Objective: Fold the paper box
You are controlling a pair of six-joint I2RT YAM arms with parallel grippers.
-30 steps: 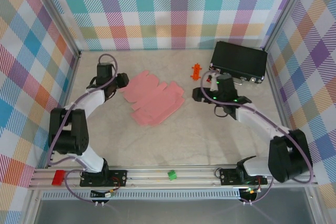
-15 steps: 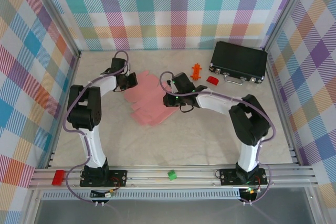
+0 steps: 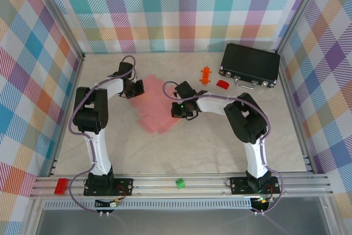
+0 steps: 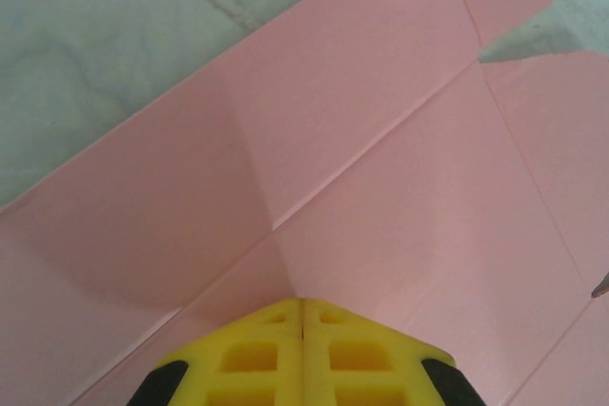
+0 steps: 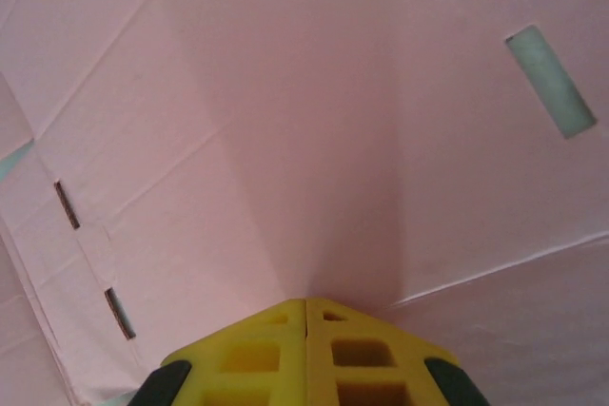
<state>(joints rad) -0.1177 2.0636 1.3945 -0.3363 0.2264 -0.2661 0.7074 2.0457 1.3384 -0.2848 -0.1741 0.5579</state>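
1. Your paper box (image 3: 157,108) lies as a flat salmon-pink cut-out sheet on the counter (image 3: 209,136), left of centre in the top view, between the two arms.
2. Your left hand (image 3: 135,87) sits at the sheet's upper left edge. In the left wrist view its yellow fingers (image 4: 252,358) meet at the bottom of the frame with no gap, pinching the pink card, which rises in a crease out of their tips.
3. Your right hand (image 3: 177,110) sits at the sheet's right edge. In the right wrist view its fingers (image 5: 247,358) are likewise pressed together at the bottom of the frame, nipping the card where a shaded ridge runs up from the tips.
4. In the right wrist view a narrow slot (image 5: 550,81) is cut through the card at the upper right.
5. A black case (image 3: 250,63) lies in the upper right of the top view, with a small red block (image 3: 222,84) just beside its lower left corner and an orange piece (image 3: 205,74) to the left of that, all apart from the sheet.
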